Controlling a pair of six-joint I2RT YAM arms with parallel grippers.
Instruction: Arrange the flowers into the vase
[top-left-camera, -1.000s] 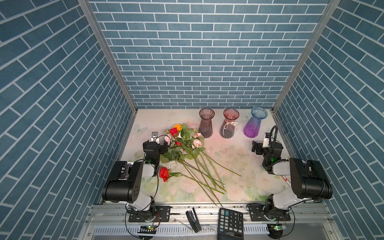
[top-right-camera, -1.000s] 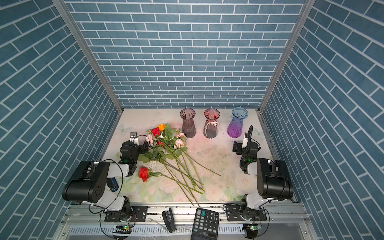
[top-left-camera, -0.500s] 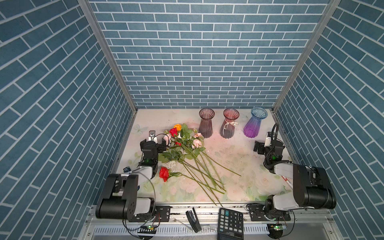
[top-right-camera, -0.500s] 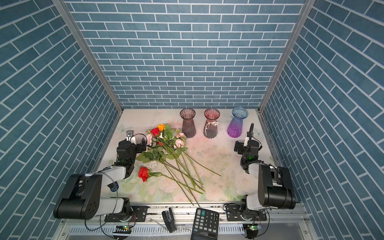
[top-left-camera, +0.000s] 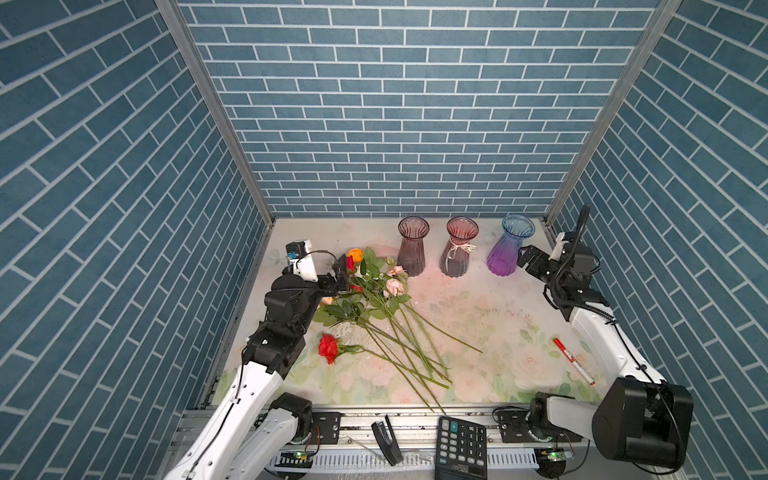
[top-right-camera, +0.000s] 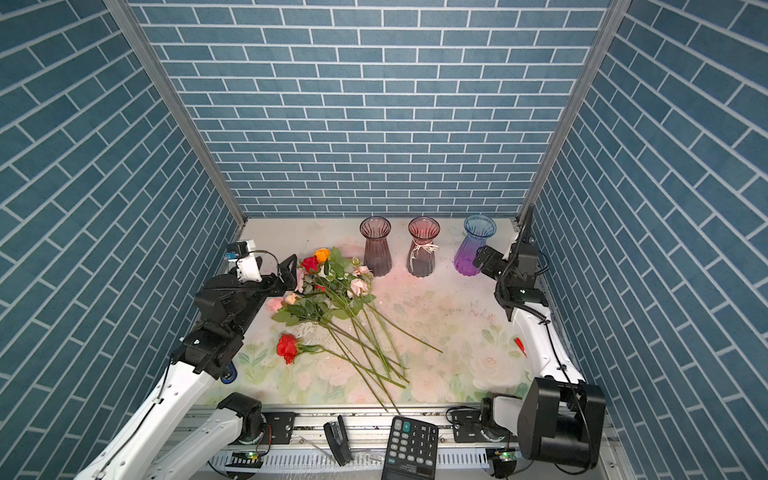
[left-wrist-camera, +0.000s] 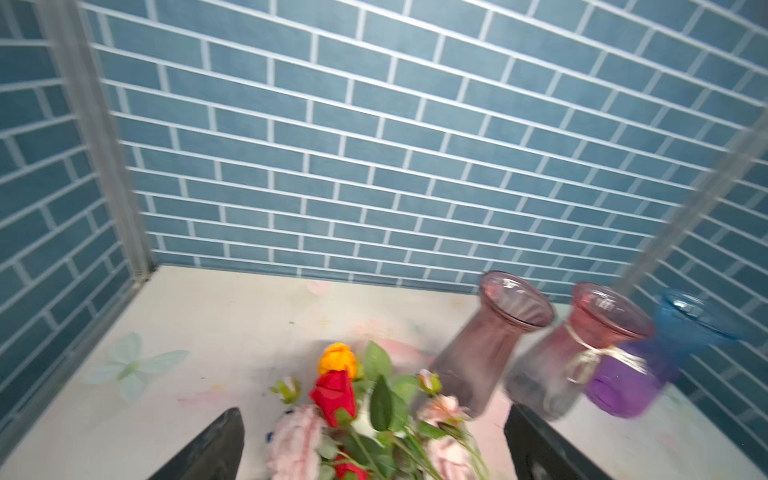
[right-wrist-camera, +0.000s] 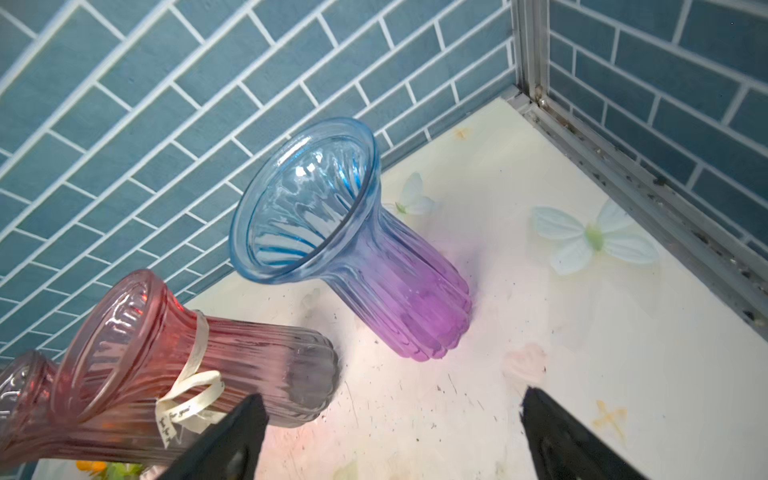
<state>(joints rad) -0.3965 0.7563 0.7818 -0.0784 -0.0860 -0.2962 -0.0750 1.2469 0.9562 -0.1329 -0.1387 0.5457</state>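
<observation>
Three vases (top-left-camera: 412, 251) (top-left-camera: 459, 249) (top-left-camera: 509, 249); one calculator (top-left-camera: 461, 449); one stapler (top-left-camera: 386, 436); one pen (top-left-camera: 572, 365); flowers (top-left-camera: 394, 286): count unclear

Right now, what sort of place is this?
Probably a robot test booth: brick-print wall panels box in a floral tabletop, and a left arm and right arm are mounted on a metal rail.

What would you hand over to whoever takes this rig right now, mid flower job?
Left gripper: open, holding nothing, at the bloom end of the flowers; blooms sit between its fingers in the wrist view.
Right gripper: open, empty, facing the blue-purple vase.
The flowers lie piled on the table, left of the vases; one red rose lies apart, nearer the front.
The grey-purple vase, pink ribbon vase and blue-purple vase stand upright at the back, all empty.
Done: nothing in a vase.
Left: grasp, lift and insert every flower.
</observation>
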